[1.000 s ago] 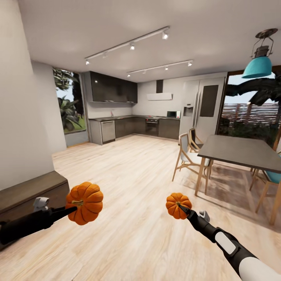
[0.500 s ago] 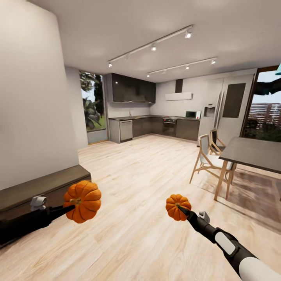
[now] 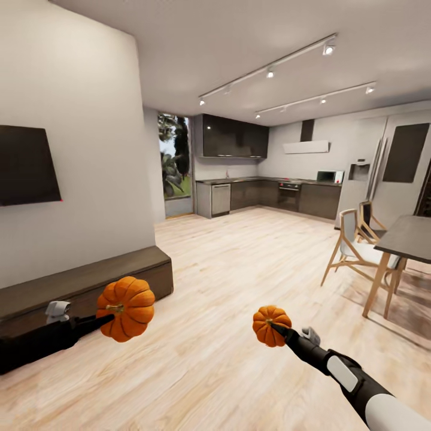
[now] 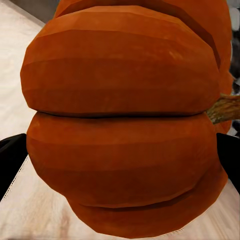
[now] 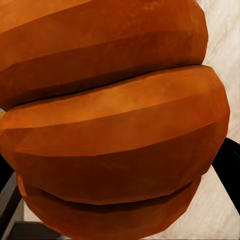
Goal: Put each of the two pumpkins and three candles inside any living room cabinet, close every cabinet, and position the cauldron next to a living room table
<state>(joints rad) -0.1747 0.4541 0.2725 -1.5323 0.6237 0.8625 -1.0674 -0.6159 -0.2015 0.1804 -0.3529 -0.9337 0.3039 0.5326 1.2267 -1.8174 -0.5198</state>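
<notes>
Each gripper clamps a pumpkin, left (image 3: 126,308) and right (image 3: 271,325), aloft above the floor near the cabinet (image 3: 84,287). They look light, rigid, ribbed; gripping across the ribs seems safest.

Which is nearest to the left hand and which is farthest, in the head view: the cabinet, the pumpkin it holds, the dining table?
1. The pumpkin, clamped in the left hand.
2. The cabinet, low along the wall on the left, just behind that hand.
3. The dining table, far across the floor on the right.
</notes>
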